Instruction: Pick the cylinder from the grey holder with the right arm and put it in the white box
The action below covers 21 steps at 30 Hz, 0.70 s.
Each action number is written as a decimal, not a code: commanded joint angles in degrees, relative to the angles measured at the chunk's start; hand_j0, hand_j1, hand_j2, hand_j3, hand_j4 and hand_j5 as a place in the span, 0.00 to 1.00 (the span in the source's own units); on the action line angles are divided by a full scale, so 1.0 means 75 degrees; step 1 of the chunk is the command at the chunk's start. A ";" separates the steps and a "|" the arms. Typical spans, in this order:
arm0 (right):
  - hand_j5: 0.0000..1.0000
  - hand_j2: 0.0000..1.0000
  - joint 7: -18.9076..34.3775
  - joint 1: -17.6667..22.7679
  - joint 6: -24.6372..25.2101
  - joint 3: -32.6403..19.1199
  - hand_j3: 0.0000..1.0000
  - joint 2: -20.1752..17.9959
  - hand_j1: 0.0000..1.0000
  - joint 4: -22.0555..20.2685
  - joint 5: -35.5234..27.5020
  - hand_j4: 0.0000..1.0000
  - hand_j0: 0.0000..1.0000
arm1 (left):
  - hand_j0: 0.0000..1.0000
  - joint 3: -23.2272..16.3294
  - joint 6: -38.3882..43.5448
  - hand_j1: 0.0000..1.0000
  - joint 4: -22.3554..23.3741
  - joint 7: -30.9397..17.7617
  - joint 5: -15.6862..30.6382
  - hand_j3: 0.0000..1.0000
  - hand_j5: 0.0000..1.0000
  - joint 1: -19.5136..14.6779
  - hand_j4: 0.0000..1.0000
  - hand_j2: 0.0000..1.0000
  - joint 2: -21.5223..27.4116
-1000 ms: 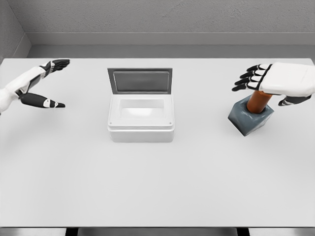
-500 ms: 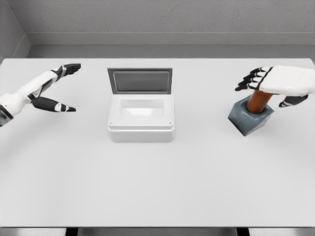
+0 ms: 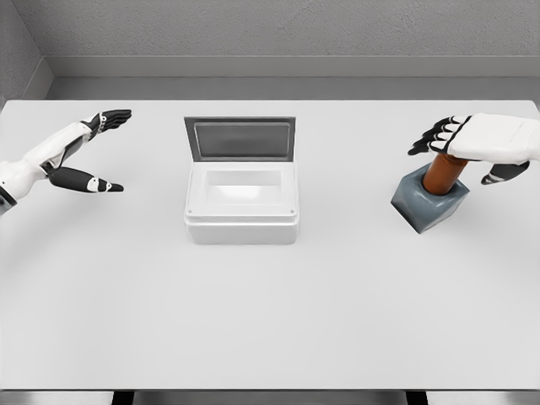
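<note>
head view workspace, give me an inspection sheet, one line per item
surface: white table, flat.
job's things: orange-brown cylinder upright in the grey holder at right; white box mid-table, lid open and standing up behind it, inside looks empty.
clutter: nothing seen.
robot hands: right robot hand over the cylinder top, fingers spread, not grasping; left robot hand open above the table at left.
cables: nothing seen.
surroundings: grey wall behind the table.

right hand (image 3: 485, 143): shifted slightly right over cylinder (image 3: 443, 172) | left hand (image 3: 74, 156): drew back left
</note>
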 commanded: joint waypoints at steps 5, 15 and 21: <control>0.90 0.90 -0.0003 -0.0012 0.0019 0.0055 0.90 0.0049 0.90 0.0068 -0.0029 0.90 0.90 | 1.00 0.0017 0.0006 1.00 0.0010 0.0002 0.0061 1.00 1.00 0.0000 1.00 1.00 0.0003; 0.37 0.37 -0.0003 -0.0023 0.0019 0.0090 0.37 0.0061 0.37 0.0056 -0.0029 0.37 0.37 | 1.00 0.0017 0.0006 1.00 0.0010 0.0002 0.0061 1.00 1.00 0.0012 1.00 1.00 -0.0009; 0.29 0.29 -0.0003 -0.0058 0.0019 0.0078 0.29 0.0026 0.29 0.0068 -0.0029 0.29 0.29 | 1.00 0.0017 0.0006 1.00 0.0010 0.0002 0.0060 1.00 1.00 0.0012 1.00 1.00 -0.0021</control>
